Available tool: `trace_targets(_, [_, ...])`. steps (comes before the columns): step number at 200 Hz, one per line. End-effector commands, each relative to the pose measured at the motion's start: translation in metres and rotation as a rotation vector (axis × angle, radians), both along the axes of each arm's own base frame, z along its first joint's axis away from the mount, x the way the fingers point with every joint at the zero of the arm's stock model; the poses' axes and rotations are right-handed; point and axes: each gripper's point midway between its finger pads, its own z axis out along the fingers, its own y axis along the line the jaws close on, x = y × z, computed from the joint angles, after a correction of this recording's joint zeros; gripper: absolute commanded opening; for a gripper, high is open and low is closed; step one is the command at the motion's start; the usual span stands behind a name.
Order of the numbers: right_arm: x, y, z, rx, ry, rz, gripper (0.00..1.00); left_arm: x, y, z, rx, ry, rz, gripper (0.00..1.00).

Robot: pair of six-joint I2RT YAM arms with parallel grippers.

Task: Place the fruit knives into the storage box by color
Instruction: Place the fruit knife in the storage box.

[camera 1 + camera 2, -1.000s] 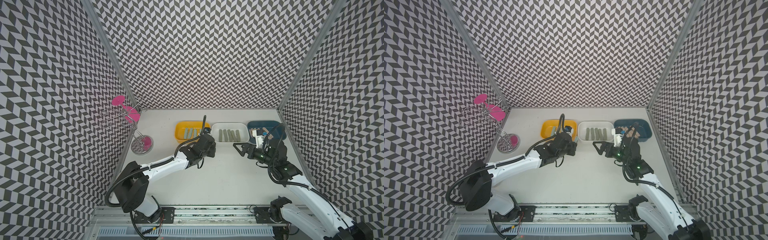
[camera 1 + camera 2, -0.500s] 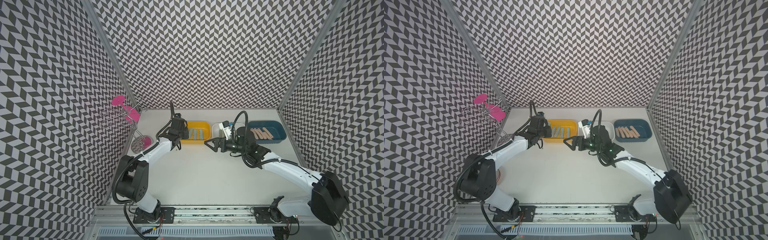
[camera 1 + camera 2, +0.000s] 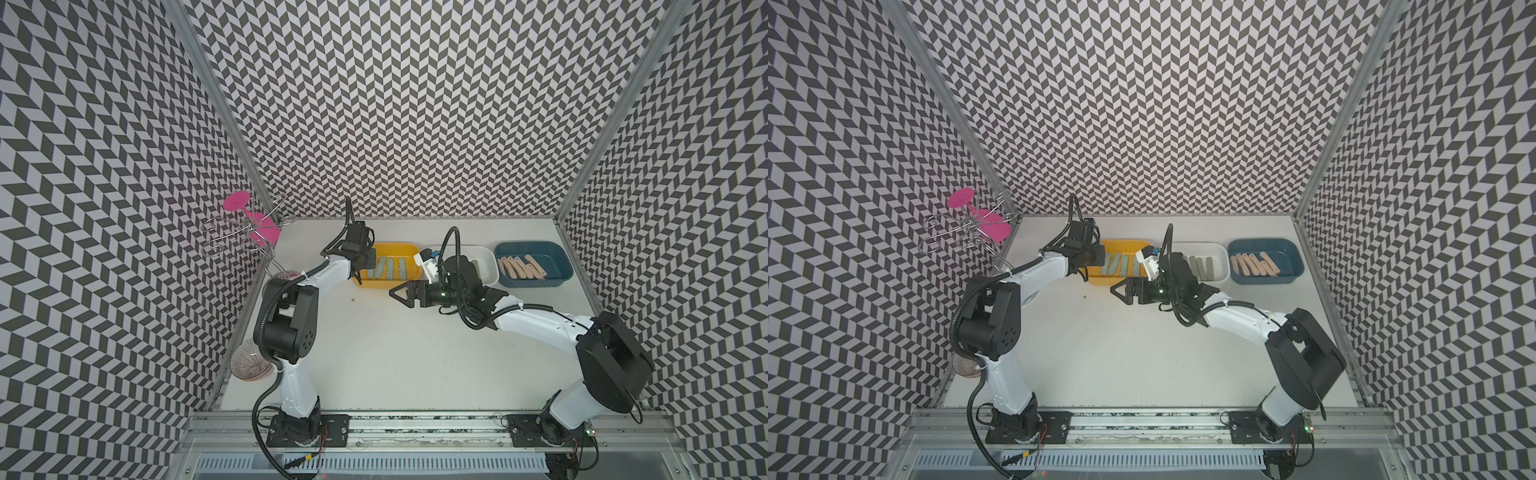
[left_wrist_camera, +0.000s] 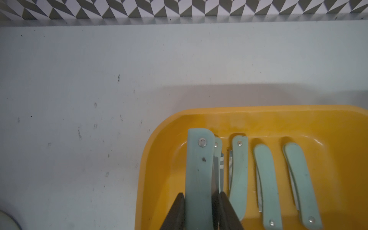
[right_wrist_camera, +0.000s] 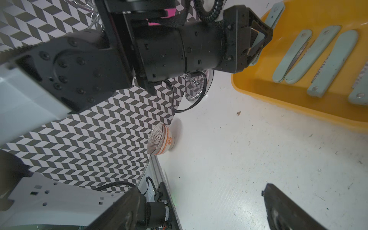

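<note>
Three storage boxes stand in a row at the back. The yellow box (image 3: pixel 382 284) (image 4: pixel 159 139) holds several mint-blue fruit knives (image 4: pixel 266 185). Grey-green knives (image 3: pixel 1202 266) lie in the white box (image 3: pixel 1223 257). Peach ones (image 3: pixel 521 266) fill the blue box (image 3: pixel 563 257). My left gripper (image 4: pixel 201 194) (image 3: pixel 368 259) hangs over the yellow box's left end, shut on a mint-blue knife (image 4: pixel 199 169). My right gripper (image 3: pixel 401 294) (image 5: pixel 201 209) hovers open and empty over the table in front of the yellow box.
A wire rack with a pink glass (image 3: pixel 253 220) stands at the back left wall. A striped bowl (image 3: pixel 249 365) (image 5: pixel 161 141) sits by the left edge near my left arm's base. A small crumb (image 3: pixel 352 298) lies in front of the yellow box.
Over the second my left gripper swung from in front of the yellow box to its left end. My right arm moved left from the blue box. Both arms have moved since half a second ago.
</note>
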Motion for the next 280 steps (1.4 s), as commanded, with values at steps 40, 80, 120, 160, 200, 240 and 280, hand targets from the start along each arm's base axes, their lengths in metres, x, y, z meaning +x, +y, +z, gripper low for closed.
trace_targets(40, [0.006, 0.001, 0.018, 0.035, -0.061, -0.021, 0.95, 0.007, 0.008, -0.033, 0.046, 0.091, -0.005, 0.28])
trace_targets(80, [0.005, -0.003, 0.016, 0.027, -0.062, -0.031, 0.95, 0.011, 0.007, -0.043, 0.046, 0.113, -0.005, 0.31])
trace_targets(120, [0.004, -0.004, 0.020, 0.028, -0.068, -0.035, 0.95, 0.011, 0.009, -0.051, 0.051, 0.137, 0.002, 0.39])
trace_targets(160, [0.003, -0.009, 0.030, 0.031, -0.087, -0.041, 0.95, 0.017, 0.007, -0.027, 0.028, 0.110, 0.006, 0.44])
trace_targets(200, [0.010, -0.032, 0.054, 0.025, -0.144, -0.101, 1.00, 0.019, -0.015, 0.067, -0.094, -0.047, -0.049, 0.74])
trace_targets(240, [0.034, -0.098, 0.077, -0.048, -0.235, -0.330, 1.00, -0.016, -0.029, 0.149, -0.180, -0.206, -0.071, 1.00])
trace_targets(280, [0.068, -0.233, 0.088, -0.220, -0.383, -0.826, 1.00, -0.059, 0.016, 0.191, -0.183, -0.432, 0.110, 1.00])
